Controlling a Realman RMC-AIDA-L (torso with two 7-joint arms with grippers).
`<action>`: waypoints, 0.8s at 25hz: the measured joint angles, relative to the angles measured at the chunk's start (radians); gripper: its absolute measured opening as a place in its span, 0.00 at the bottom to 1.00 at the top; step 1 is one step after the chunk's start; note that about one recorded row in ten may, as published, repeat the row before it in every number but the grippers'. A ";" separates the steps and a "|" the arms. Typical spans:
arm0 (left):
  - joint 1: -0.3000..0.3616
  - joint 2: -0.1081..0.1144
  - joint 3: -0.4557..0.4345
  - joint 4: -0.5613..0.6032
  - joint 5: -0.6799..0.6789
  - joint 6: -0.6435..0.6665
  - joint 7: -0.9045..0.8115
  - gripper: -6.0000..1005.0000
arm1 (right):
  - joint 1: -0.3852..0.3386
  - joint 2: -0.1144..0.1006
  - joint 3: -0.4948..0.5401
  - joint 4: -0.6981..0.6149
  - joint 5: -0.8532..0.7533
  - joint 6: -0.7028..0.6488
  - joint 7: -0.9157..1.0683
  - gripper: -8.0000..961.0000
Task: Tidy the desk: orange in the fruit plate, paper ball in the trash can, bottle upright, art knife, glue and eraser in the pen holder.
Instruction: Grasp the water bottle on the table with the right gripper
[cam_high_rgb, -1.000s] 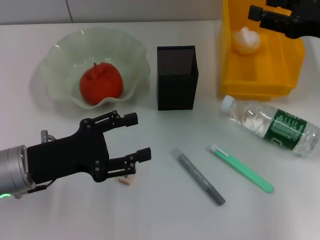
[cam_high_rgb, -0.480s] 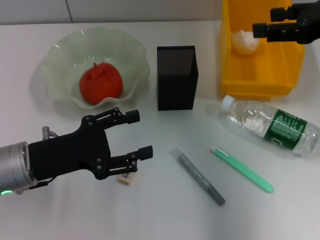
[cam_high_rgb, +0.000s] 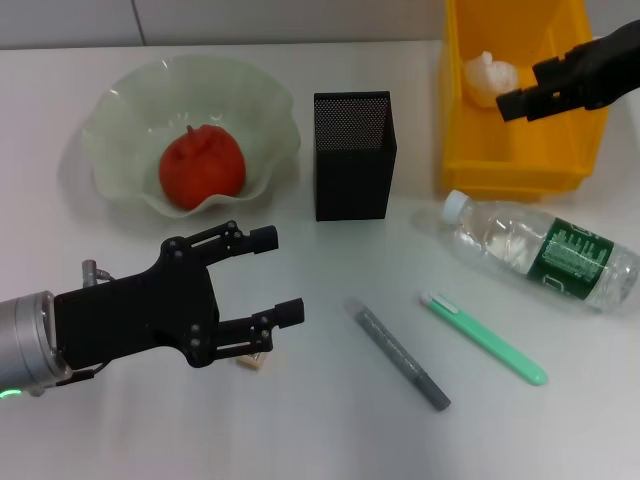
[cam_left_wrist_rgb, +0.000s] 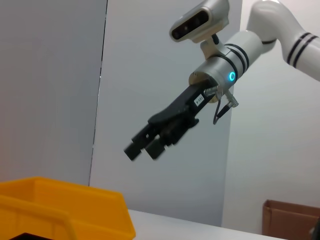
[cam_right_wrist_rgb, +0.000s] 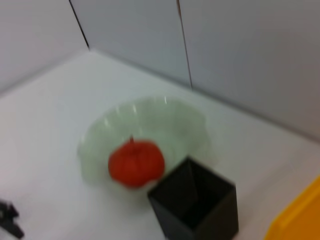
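In the head view we see the orange (cam_high_rgb: 202, 167) lying in the fruit plate (cam_high_rgb: 120, 110) and the paper ball (cam_high_rgb: 488, 76) inside the trash can (cam_high_rgb: 510, 165), so we judge that these 2 steps are done. The bottle (cam_high_rgb: 540, 248) lies on its side on the tabletop (cam_high_rgb: 320, 430), in front of the trash can. The left claw (cam_high_rgb: 274, 276) hangs with its 2 fingers spread, high above the eraser (cam_high_rgb: 252, 359), which peeks out under the lower finger. The right claw (cam_high_rgb: 520, 95) is over the trash can; it is spread. A grey pen-like stick (cam_high_rgb: 402, 354) and a green one (cam_high_rgb: 484, 338) lie between the eraser and the bottle; the pen holder (cam_high_rgb: 353, 155) stands behind them.

In the left wrist view the right claw (cam_left_wrist_rgb: 141, 146) shows far off above the yellow bin edge; nothing seems to be held in it.

In the right wrist view we see the orange (cam_right_wrist_rgb: 136, 162) in the plate and the pen holder (cam_right_wrist_rgb: 195, 207) beside it.

We think the eraser step is still to come: the left claw must go down, close on this small block, then carry it over the pen holder.
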 joint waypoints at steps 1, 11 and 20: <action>0.001 0.001 0.000 0.000 0.000 0.002 0.000 0.74 | 0.033 -0.002 -0.012 -0.001 -0.058 -0.046 0.019 0.74; 0.000 0.000 0.003 0.000 0.000 0.005 0.000 0.74 | 0.104 0.000 -0.166 0.009 -0.325 -0.132 0.073 0.74; 0.002 -0.002 0.014 0.000 0.000 0.006 0.000 0.74 | 0.102 0.008 -0.239 0.051 -0.405 -0.127 0.068 0.74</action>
